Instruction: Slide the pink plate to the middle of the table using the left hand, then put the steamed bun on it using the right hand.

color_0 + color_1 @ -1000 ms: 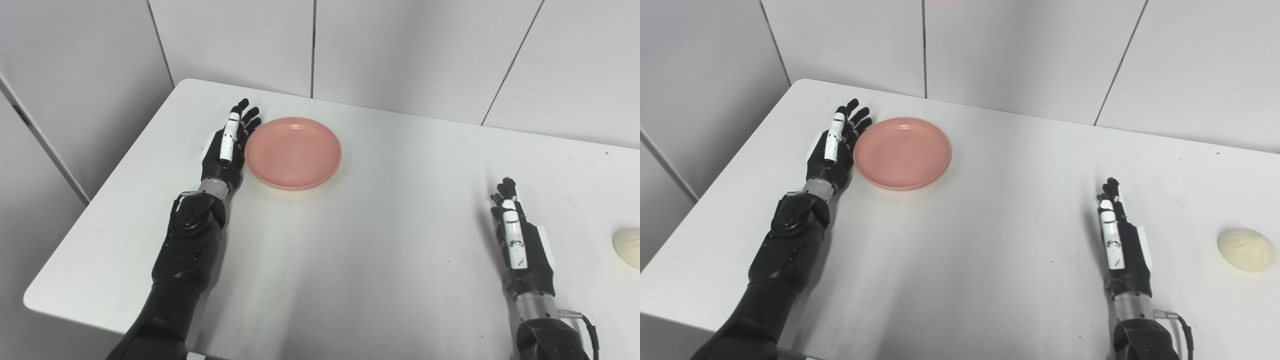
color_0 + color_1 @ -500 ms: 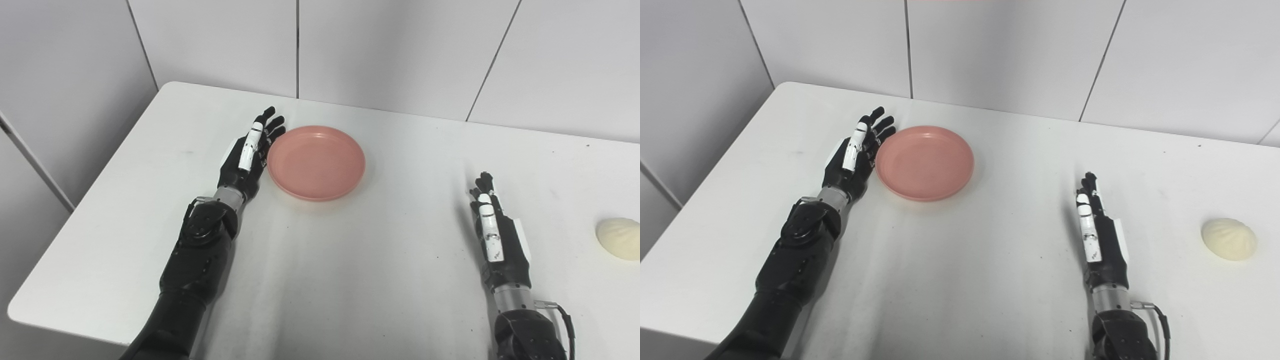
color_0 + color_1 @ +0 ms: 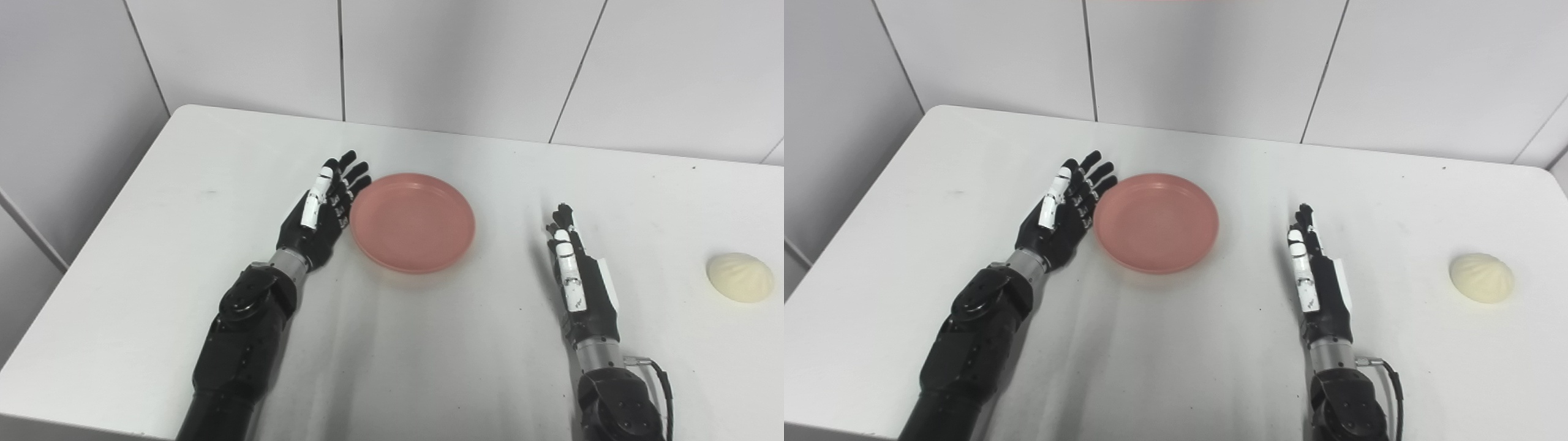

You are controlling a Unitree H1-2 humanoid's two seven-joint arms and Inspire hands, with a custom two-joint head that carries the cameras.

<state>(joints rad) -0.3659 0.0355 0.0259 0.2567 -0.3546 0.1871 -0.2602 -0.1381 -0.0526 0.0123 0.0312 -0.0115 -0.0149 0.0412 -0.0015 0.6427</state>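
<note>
A round pink plate [image 3: 412,222] lies flat on the white table [image 3: 184,184], near its middle. My left hand [image 3: 323,214] is open, fingers stretched out, its edge resting against the plate's left rim. To the right of the plate my right hand [image 3: 579,278] stands open on its edge on the table, holding nothing and clear of the plate. A pale, pleated steamed bun [image 3: 739,277] sits at the far right of the table, well beyond the right hand.
White wall panels stand behind the table's far edge. The table's left edge [image 3: 79,251] and rounded back left corner are in view; in the right eye view the back right corner [image 3: 1546,174] shows too.
The camera has swung to the right. My left hand has pushed the plate to the right and a little nearer, toward the table's middle. The right hand and the bun have kept their places.
</note>
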